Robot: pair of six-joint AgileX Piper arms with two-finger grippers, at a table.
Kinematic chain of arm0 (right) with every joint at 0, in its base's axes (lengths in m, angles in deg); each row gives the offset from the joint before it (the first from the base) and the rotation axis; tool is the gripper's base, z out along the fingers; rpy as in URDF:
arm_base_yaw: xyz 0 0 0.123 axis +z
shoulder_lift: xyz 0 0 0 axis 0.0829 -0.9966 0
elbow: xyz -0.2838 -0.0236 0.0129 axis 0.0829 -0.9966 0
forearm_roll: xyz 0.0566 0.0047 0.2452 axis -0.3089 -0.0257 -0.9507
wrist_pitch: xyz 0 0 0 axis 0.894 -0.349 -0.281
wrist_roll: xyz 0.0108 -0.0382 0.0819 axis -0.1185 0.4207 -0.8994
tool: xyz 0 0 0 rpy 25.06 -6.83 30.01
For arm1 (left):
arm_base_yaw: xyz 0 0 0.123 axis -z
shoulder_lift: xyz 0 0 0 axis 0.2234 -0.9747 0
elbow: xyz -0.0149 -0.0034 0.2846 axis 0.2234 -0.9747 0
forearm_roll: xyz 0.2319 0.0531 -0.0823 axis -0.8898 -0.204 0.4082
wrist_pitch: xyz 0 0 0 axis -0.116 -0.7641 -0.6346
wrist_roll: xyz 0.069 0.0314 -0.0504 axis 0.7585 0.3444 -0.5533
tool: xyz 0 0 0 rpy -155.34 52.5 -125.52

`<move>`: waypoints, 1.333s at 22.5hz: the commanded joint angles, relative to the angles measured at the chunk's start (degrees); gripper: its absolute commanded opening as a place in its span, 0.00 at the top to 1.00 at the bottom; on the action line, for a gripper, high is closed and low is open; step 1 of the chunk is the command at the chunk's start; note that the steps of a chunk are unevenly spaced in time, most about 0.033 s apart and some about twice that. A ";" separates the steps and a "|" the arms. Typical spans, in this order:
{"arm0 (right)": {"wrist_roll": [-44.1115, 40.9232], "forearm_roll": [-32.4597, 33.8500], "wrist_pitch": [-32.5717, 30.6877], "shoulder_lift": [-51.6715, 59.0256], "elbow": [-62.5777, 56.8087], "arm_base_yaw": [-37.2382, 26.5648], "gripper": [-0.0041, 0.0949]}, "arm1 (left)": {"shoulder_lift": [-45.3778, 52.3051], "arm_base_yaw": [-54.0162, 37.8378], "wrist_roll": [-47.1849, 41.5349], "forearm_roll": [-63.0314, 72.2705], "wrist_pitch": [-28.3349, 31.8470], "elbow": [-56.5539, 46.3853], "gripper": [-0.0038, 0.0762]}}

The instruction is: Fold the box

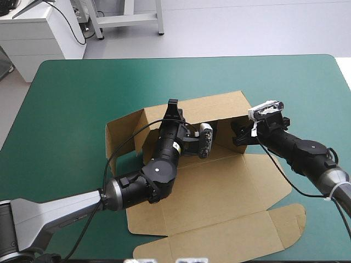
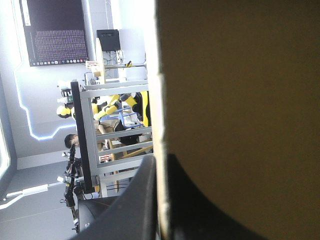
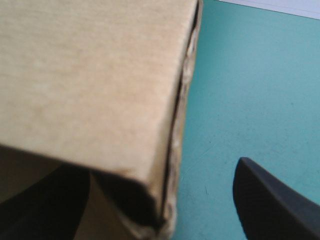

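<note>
A: Where was the box [image 1: 219, 186] relative to the left jaws?

B: It sat near the middle of the teal-green counter [image 1: 77, 82], partly formed. The left arm [image 1: 156, 170] reached in from the near left, across the flat board. The left jaws were up at the top edge of the rear wall [image 1: 214, 109], toward its left end. In the left wrist view the wall's pale cut edge ran straight between the two black fingers. They were all but closed on it, so they were clamped on the box [image 2: 240, 100].

A: And the right jaws?

B: They were at the right end of that same wall, where the right arm [image 1: 301, 148] came in. In the right wrist view a corner of the box [image 3: 90, 75] stood between the fingers. One black finger [image 3: 275, 210] was outside, over the counter [image 3: 245, 75]. The other showed only as a dark shape on the board's side. They stood well apart, and I couldn't tell whether either touched the board.

A: What shape did the box have as a container?

B: The rear wall was upright, the left side wall [image 1: 123, 137] was raised, and a short wall was up at the right end too. The rest of the sheet lay flat toward the near edge, with a rounded flap [image 1: 285, 219] at the near right. Over the tray's floor I could see the left arm's wrist; the far right corner inside was too dark to read
</note>
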State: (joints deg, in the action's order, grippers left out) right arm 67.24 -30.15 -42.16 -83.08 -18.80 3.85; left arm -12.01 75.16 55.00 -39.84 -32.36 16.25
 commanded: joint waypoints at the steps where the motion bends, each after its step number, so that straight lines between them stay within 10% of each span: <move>1: 0.69 -1.24 0.47 1.37 1.96 -0.51 0.45 | 2.27 0.43 -0.19 -2.48 0.33 1.29 0.96; 5: 0.69 -0.24 0.07 2.49 1.96 -0.51 0.97 | 2.27 0.43 -0.19 -2.48 0.42 1.29 0.96; 12: 0.51 0.03 1.29 4.15 1.96 -0.51 0.96 | 2.27 0.43 -0.32 -2.48 0.59 1.29 0.96; 18: -0.42 -0.20 7.99 0.53 4.96 -0.51 0.96 | 2.27 0.43 -4.22 -2.90 1.87 1.29 0.44; 30: -12.01 14.43 5.01 -11.98 17.00 -0.64 0.96 | 2.27 15.42 -6.63 -2.69 -8.36 1.29 0.43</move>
State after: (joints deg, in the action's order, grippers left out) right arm 59.47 -21.52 -34.89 -95.33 -4.38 3.55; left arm -11.96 88.79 49.54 -39.94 -37.49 16.13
